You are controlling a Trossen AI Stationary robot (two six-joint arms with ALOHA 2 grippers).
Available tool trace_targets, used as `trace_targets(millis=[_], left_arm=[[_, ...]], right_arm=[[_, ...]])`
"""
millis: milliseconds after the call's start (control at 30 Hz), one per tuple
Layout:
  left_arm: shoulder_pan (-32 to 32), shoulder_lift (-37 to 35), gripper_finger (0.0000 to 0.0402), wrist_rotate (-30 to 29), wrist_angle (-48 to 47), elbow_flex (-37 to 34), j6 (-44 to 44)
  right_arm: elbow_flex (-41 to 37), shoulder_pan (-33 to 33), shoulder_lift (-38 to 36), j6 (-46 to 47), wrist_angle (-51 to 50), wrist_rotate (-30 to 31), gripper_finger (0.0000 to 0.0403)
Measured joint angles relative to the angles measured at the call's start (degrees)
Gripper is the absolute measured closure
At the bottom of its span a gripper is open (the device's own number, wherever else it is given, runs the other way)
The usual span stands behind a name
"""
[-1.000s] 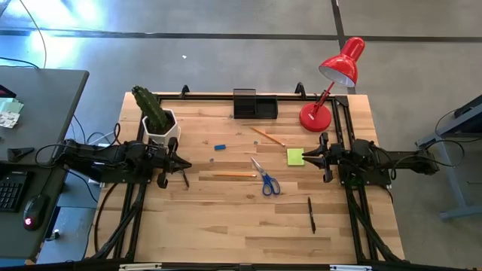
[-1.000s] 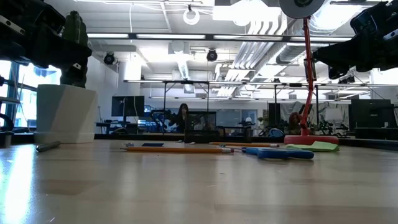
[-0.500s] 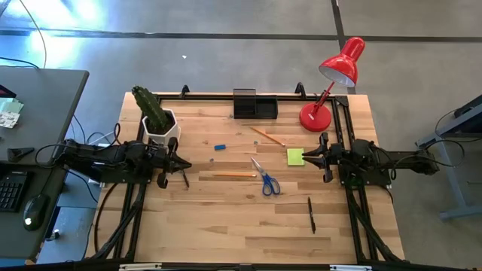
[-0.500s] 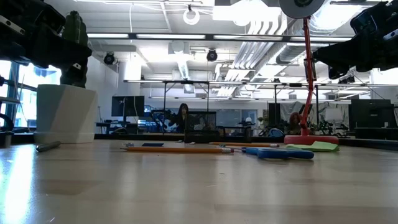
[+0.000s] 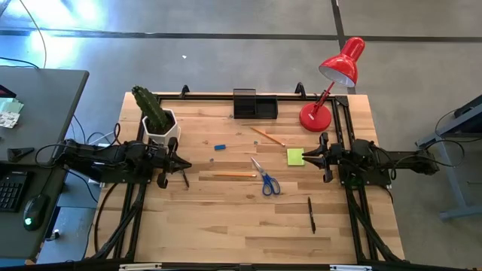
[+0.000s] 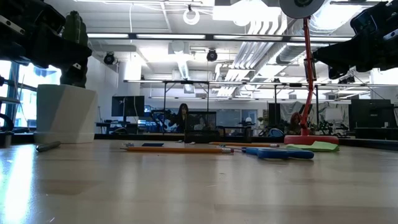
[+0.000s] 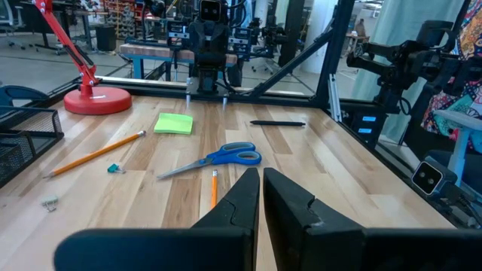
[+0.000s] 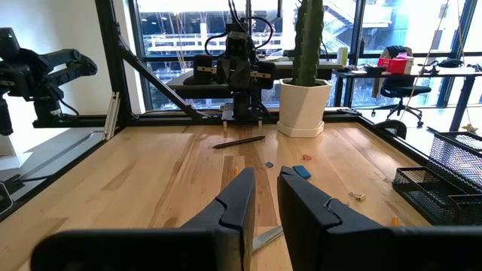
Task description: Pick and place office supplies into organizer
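Here, left gripper (image 5: 175,167): jaws together, empty, beside cactus pot (image 5: 162,126).
Right gripper (image 5: 324,158): jaws slightly apart, empty, near sticky-note pad (image 5: 295,156).

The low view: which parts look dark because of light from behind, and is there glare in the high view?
Low view: bright ceiling lights backlight the scene, so both arms at the top corners and the cactus are near-silhouettes; the near table looks soft. High view: bluish glare on the floor at top left; the table is evenly lit.
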Motion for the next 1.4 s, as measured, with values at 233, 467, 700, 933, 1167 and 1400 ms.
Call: trace_targets(millis=[233, 467, 700, 933, 1167, 1400], left_arm=[[0.02, 0.00, 0.0389, 0.01, 0.01, 0.00, 0.00], [0.00, 0.01, 0.0389, -0.01, -0.01, 0.00, 0.00], [0.02, 0.01, 0.0389, 0.01, 0.01, 0.00, 0.00], [0.02, -0.01, 0.0389, 0.01, -0.01, 0.00, -0.01], [0.01, -0.01, 0.0389, 0.00, 0.01, 0.00, 0.00], [0.02, 0.00, 0.0389, 0.00, 0.00, 0.00, 0.00]], right_arm=[[-0.01, 0.01, -0.01, 0.00, -0.02, -0.01, 0.0350], [-0.01, 0.01, 0.00, 0.00, -0.02, 0.00, 0.0350], [0.01, -0.01, -0.01, -0.02, 0.00, -0.01, 0.0350], [0.01, 0.01, 0.01, -0.01, -0.02, 0.01, 0.0350], [0.01, -0.01, 0.01, -0.01, 0.00, 0.00, 0.0350], [0.00, 0.00, -0.01, 0.00, 0.00, 0.00, 0.0350]])
